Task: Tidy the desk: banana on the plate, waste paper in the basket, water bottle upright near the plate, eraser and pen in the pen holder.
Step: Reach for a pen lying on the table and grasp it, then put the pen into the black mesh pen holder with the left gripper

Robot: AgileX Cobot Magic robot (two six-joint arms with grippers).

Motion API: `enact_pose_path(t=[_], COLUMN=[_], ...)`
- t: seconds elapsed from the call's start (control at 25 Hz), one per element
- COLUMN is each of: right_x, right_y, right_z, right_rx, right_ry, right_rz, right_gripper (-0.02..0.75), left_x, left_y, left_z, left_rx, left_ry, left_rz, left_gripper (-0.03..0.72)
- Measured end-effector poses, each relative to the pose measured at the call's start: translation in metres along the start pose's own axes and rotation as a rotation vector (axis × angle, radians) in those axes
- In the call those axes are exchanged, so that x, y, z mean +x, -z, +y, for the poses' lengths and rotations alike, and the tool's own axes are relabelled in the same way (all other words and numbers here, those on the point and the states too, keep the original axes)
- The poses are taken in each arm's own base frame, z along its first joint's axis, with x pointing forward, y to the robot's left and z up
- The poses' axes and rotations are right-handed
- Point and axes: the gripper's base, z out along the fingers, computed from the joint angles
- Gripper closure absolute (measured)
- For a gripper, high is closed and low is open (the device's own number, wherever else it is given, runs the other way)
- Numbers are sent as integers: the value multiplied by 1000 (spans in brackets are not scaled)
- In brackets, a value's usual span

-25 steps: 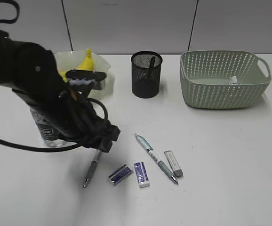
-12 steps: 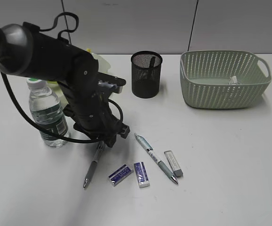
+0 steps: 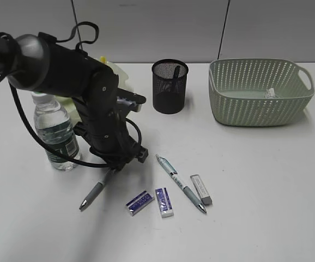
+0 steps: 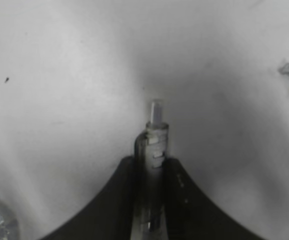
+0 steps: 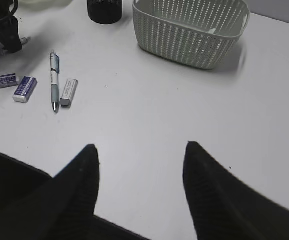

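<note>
L fingers (image 4: 134, 200) pinch grey pen (image 3: 95, 191) on desk (image 3: 255, 191).

water bottle (image 3: 53, 131) left of pen holder (image 3: 169, 86), basket (image 3: 260, 91) right, erasers (image 3: 150, 201) in front

The left arm (image 3: 100, 117) has swung off the water bottle (image 3: 54, 134), which now stands uncovered, and dropped low over the grey pen (image 3: 92, 194). That pen has turned: its tip now points further left than a second ago. The left gripper (image 4: 152, 167) has narrowed, and its jaws now sit against both sides of the pen's barrel, clicker end poking out ahead.
</note>
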Motion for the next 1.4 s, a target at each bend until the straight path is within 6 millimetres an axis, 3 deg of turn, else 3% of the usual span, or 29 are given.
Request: enact_pose_path(t=[0.04, 0.24, 0.36, 0.52, 0.68, 0.88, 1.08, 1.4], right_x=[0, 0, 0, 0, 0, 0, 0, 0], right_y=[0, 0, 0, 0, 0, 0, 0, 0], right_z=[0, 0, 0, 0, 0, 0, 0, 0], right_rx=[0, 0, 0, 0, 0, 0, 0, 0], right_ry=[0, 0, 0, 0, 0, 0, 0, 0], right_rz=[0, 0, 0, 0, 0, 0, 0, 0], right_gripper=[305, 305, 305, 305, 305, 306, 306, 306], left_x=[0, -4, -13, -36, -63, -90, -111, -131], left_y=[0, 3, 17, 60, 113, 149, 150, 100], left_z=[0, -2, -7, -11, -14, -16, -17, 10], left_rx=[0, 16, 49, 91, 138, 196, 207, 200], left_ry=[1, 19, 46, 58, 55, 38, -38, -2], left_rz=[0, -4, -38, -186, -445, -830, -1125, -1267], left_gripper=[566, 562, 562, 562, 562, 562, 562, 562])
